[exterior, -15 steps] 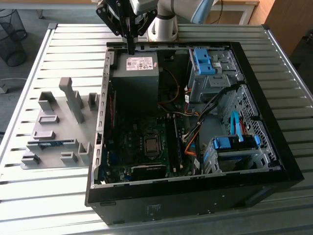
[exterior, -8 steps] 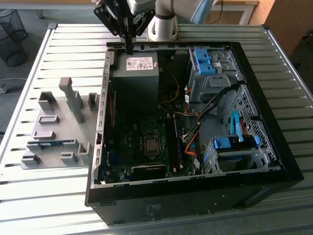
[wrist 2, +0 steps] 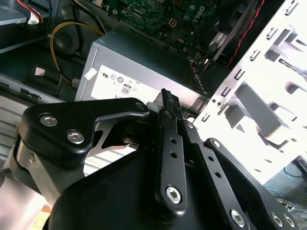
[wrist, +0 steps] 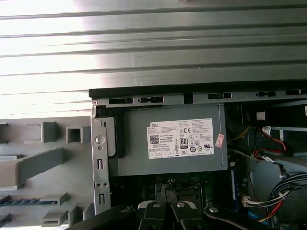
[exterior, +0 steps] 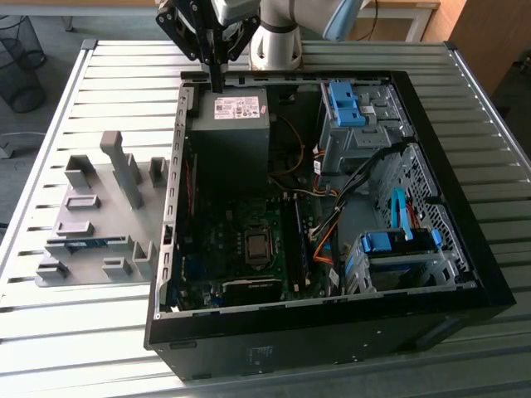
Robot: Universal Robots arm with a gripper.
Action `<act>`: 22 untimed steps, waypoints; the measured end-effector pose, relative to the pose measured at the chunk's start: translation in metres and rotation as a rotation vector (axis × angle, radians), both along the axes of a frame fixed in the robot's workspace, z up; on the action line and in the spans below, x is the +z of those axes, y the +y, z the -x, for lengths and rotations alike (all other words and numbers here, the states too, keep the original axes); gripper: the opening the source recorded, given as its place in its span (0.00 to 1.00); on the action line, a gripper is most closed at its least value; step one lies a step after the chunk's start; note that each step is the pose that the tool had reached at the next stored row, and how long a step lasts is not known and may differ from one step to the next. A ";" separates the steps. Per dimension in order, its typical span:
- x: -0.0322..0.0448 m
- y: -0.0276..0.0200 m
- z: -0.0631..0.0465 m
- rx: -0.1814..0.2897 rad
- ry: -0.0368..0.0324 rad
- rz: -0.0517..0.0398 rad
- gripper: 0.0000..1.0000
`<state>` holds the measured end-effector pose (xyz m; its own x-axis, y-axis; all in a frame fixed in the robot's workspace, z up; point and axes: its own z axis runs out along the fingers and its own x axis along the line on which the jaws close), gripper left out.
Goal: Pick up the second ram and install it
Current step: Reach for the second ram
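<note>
Slatted table, end effector pressed together over power supply, exterior view shows second ram on fixture

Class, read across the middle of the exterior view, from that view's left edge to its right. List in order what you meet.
Grey fixture plate → computer case's left wall → processor socket → memory slots → blue drive caddy.
</note>
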<state>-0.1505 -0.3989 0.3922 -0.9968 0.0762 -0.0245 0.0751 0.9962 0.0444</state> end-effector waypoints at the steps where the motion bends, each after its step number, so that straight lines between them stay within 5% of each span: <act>1: 0.0000 0.0000 0.000 0.000 0.0000 0.0000 0.10; 22: -0.0001 0.0000 0.009 0.000 0.0000 0.0001 0.10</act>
<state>-0.1595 -0.3989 0.3921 -0.9968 0.0762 -0.0244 0.0750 0.9962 0.0443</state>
